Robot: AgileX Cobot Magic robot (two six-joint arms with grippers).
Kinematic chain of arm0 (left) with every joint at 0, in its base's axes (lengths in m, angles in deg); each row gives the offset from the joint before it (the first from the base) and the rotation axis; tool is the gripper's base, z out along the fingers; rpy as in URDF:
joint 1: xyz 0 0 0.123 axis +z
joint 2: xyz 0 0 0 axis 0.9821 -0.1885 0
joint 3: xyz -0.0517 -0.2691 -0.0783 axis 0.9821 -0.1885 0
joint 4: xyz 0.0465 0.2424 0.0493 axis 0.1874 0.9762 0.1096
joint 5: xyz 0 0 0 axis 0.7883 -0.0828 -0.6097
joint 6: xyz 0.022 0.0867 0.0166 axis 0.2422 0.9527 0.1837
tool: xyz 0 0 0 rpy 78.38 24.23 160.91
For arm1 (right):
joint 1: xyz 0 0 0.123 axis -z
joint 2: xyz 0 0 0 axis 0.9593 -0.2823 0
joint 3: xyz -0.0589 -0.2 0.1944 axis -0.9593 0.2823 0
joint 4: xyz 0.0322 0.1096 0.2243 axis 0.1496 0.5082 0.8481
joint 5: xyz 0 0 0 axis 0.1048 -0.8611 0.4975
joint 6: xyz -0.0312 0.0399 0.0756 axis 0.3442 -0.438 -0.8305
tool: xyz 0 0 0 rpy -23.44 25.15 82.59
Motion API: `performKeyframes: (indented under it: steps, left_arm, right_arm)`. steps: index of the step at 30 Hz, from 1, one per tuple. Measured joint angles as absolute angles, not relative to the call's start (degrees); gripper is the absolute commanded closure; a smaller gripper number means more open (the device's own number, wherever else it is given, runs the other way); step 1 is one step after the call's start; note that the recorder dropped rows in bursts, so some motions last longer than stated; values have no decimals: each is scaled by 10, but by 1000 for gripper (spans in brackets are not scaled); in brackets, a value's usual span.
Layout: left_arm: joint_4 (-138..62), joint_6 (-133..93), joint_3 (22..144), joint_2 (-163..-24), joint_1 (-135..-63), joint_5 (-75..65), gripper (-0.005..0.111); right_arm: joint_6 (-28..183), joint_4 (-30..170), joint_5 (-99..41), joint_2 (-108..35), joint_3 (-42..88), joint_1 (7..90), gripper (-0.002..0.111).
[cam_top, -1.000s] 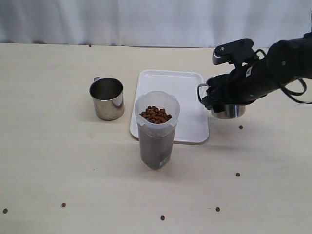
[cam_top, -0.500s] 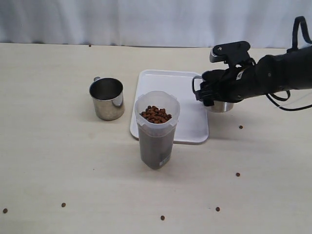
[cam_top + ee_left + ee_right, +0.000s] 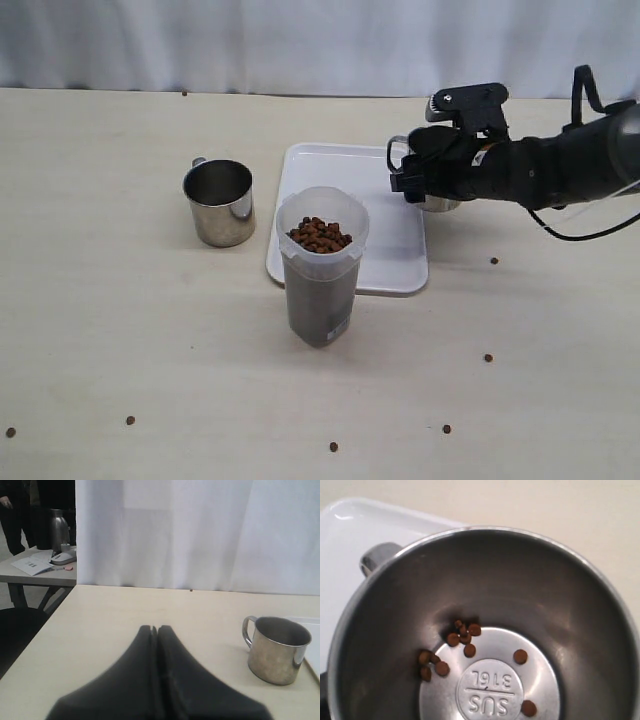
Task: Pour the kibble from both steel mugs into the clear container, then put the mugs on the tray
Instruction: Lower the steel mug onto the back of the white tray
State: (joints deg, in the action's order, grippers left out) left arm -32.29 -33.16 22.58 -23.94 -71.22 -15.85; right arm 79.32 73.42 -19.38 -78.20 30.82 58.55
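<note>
R hand (image 3: pixel 428 180), arm level, moved mug (image 3: pixel 438 203) toward tray (image 3: pixel 340 170).

Polished, reflective steel is being shown by the left mug (image 3: pixel 220 203); a duller brushed sheen is being seen inside the right mug (image 3: pixel 520 595). Frosted translucent plastic is being shown by the container (image 3: pixel 322 290), glossy white plastic by the tray (image 3: pixel 345 165). The table (image 3: pixel 110 330) is being seen as smooth and matt, the kibble (image 3: pixel 320 235) as dry, matt brown.
</note>
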Motion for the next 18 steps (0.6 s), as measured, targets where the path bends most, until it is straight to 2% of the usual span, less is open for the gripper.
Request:
performKeyframes:
  steps: [18]
  left_arm:
    - [-323, -332, 226, -239, -712, -158, 107]
  right_arm:
    - [788, 735, -216, -849, 213, 574, 103]
